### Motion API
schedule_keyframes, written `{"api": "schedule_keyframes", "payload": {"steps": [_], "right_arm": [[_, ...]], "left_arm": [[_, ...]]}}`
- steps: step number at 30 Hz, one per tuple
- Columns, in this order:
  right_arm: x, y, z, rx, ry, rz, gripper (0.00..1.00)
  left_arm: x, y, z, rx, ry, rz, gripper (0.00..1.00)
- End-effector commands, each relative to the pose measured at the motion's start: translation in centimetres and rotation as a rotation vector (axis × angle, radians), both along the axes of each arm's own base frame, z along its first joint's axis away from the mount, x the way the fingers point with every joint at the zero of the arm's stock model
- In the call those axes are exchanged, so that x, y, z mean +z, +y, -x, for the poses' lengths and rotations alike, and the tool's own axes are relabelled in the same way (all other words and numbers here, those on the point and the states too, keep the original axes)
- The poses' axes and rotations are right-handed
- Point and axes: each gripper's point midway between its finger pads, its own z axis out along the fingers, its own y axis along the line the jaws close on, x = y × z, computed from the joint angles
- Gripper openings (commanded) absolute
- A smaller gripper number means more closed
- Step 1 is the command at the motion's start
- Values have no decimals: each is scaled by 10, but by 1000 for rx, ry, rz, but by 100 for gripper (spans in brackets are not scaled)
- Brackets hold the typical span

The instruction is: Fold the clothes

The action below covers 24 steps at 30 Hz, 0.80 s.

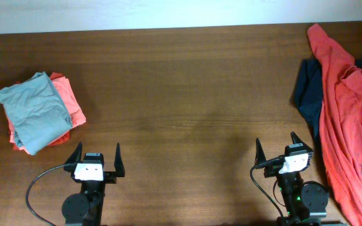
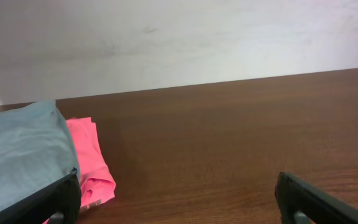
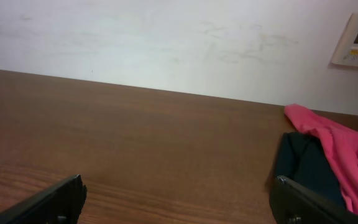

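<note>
- The orange-red garment (image 1: 347,119) lies unfolded and crumpled along the right edge of the overhead frame. It runs from the upper right corner down to the lower right corner.
- It lies partly over a dark navy garment (image 1: 307,91), which shows at its left side (in the right wrist view the navy cloth sits at the lower right, with the red cloth above and to the right of it).
- In the left part of the overhead frame there is a small pile: a grey folded shirt (image 1: 35,110) lies on top of a folded orange piece (image 1: 74,103), whose edges show at the right and the lower left of the grey one.
- The left gripper (image 1: 97,154) is at the lower left of the overhead frame, just below and to the right of the pile. Its jaws stand wide apart and hold nothing.
- The right gripper (image 1: 276,147) is at the lower right, near the left of the orange-red garment but not touching it. Its jaws are also wide apart, with nothing between them.
- The middle of the brown wooden table (image 1: 187,94) lies between the two groups of cloth.
</note>
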Motion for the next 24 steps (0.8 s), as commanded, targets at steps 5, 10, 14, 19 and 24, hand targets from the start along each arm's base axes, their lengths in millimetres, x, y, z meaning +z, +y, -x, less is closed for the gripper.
{"api": "schedule_keyframes", "payload": {"steps": [5, 10, 14, 19, 24], "right_arm": [[-3, 0, 0, 1, 7, 2, 99], [-3, -1, 0, -6, 8, 2, 99], [-3, -4, 0, -22, 8, 3, 99], [-3, -5, 0, -24, 8, 3, 99], [-1, -5, 0, -25, 6, -2, 99]], "left_arm": [[-2, 0, 0, 0, 0, -12, 99], [-2, 0, 0, 0, 0, -12, 100], [-2, 0, 0, 3, 0, -12, 99], [-2, 1, 0, 4, 0, -12, 99], [0, 0, 0, 3, -2, -12, 99]]}}
